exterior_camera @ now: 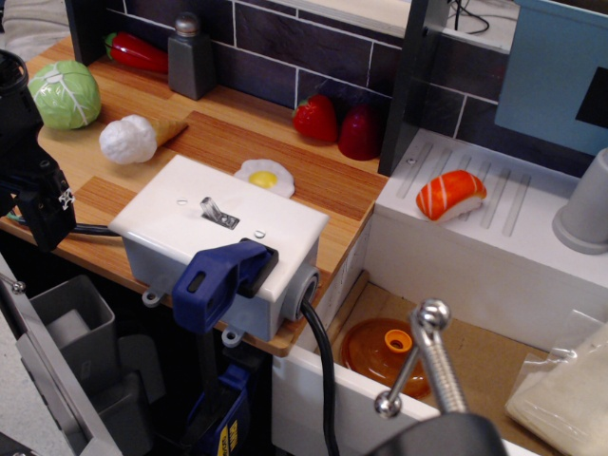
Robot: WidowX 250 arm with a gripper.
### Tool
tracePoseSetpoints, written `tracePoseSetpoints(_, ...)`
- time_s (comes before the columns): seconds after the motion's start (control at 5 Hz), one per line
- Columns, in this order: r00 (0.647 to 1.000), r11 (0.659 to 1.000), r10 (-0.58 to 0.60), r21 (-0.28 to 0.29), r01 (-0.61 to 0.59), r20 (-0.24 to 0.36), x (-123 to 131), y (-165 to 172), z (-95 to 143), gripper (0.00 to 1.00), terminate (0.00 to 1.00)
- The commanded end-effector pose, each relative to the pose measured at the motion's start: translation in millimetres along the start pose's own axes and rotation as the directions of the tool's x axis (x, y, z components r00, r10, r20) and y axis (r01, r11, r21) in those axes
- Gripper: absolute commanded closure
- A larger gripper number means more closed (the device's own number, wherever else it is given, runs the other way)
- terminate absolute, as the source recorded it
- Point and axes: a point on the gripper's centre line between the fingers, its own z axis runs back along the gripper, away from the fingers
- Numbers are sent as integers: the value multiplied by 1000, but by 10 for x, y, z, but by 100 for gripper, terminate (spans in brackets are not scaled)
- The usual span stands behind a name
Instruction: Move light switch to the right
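We see the hand (43,204) at the far left edge, a black assembly hanging just beside the left end of the white box (214,242); its fingers are not clear enough for us to say whether it is released or clenched, and it grasps nothing we can make out. It stands apart from the light switch (217,213), a small silver-grey lever on a tiny metal plate set in the top face of the white box, tilted toward the upper left. A blue clamp handle (217,278) grips the front edge of the box, and a black cable (323,380) runs down from its right end. The box rests on the wooden table (237,133). Just behind it lies a toy fried egg (264,177); farther back we find an ice cream cone (138,138), a cabbage (65,94), a grey shaker (191,57), a red pepper (138,52), a strawberry and a dark purplish-red round toy. To the right, a piece of salmon sushi (450,194) sits on the white drainboard (503,237), with an orange lid (385,351) lying below it
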Motion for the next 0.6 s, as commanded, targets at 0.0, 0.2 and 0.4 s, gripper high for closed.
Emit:
tracePoseSetpoints(0.0,1000,1000,0,0,0,0,0,0,0,0,0)
tracePoseSetpoints(0.2,1000,999,9,-43,-8,15,116,-154,142,0,0)
tracePoseSetpoints(0.4,999,994,20,-111,-16,41,233,-308,339,0,0)
